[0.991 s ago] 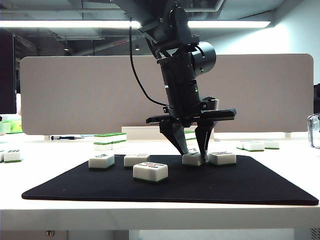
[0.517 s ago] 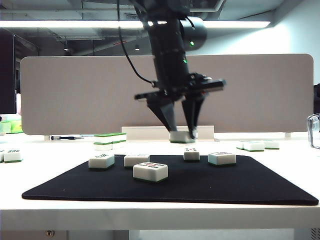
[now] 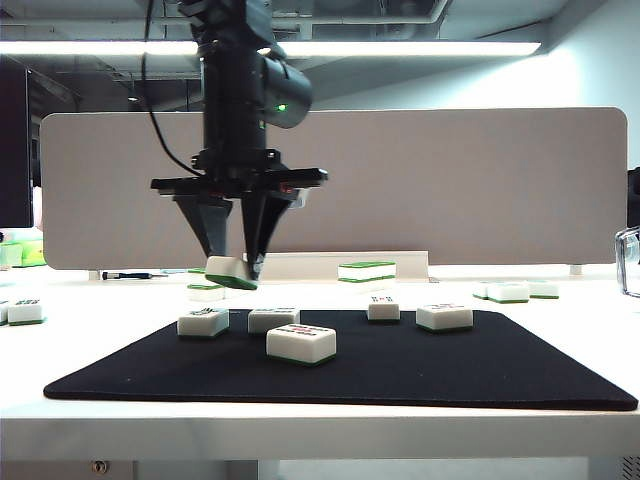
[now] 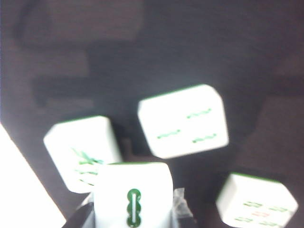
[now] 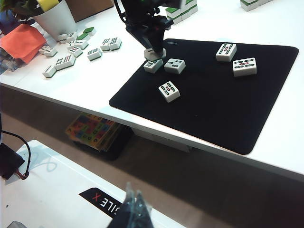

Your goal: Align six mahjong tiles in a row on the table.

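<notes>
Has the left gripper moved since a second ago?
Yes. The left gripper, shut on a mahjong tile, has risen off the black mat and travelled left along the partition panel.

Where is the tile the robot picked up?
The left gripper holds the picked-up tile in the air, on the left of the exterior view, above the two tiles at the black mat's back left.

White table point(image 3: 560, 415), black mat point(image 3: 420, 375)
</notes>
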Motion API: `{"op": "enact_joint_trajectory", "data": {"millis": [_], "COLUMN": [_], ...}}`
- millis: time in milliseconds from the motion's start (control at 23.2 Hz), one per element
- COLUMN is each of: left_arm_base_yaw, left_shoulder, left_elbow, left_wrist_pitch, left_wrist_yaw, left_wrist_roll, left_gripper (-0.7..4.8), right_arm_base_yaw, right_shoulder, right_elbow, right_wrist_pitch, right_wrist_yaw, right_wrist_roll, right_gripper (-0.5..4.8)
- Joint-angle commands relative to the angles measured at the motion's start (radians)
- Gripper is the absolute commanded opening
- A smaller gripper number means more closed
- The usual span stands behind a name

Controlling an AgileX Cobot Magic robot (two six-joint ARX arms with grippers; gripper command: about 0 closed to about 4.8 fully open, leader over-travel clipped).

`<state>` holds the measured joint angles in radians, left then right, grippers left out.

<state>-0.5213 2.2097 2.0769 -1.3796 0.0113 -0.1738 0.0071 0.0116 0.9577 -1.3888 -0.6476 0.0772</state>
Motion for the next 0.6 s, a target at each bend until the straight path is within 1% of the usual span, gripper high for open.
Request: {"op": "enact_joint_trajectory", "data": {"millis": [43, 86, 216, 388, 603], "left_arm_base_yaw": [0.001, 0.001, 0.001, 0.000, 0.000], "left_shoulder": [-0.008, -0.006, 0.003, 0.019, 0.035], "left_elbow": [0.002, 0.002, 0.001, -0.003, -0.005], "left_wrist_pitch": [0.028, 0.038, 0.052, 0.052, 0.057], "left_wrist_yaw": [-0.038, -0.059, -0.060, -0.126, -0.131], "left_wrist_roll": [0.002, 0.003, 0.006, 0.010, 0.010], "left_gripper": [1.49, 1.49, 1.49, 1.49, 1.49], "right_arm_base_yaw": [0.001, 0.001, 0.001, 0.001, 0.001], "right_shoulder": [-0.012, -0.012, -0.012, -0.012, -0.012], "right_elbow": [0.003, 0.003, 0.003, 0.003, 0.003], "right_wrist_pitch": [0.010, 0.009, 0.010, 0.010, 0.010], "right_wrist_yaw": [0.000, 0.000, 0.002, 0.002, 0.002], "right_wrist_roll": [-0.003, -0.003, -0.003, -0.003, -0.004], "right_gripper": [-0.01, -0.01, -0.01, -0.01, -0.01]}}
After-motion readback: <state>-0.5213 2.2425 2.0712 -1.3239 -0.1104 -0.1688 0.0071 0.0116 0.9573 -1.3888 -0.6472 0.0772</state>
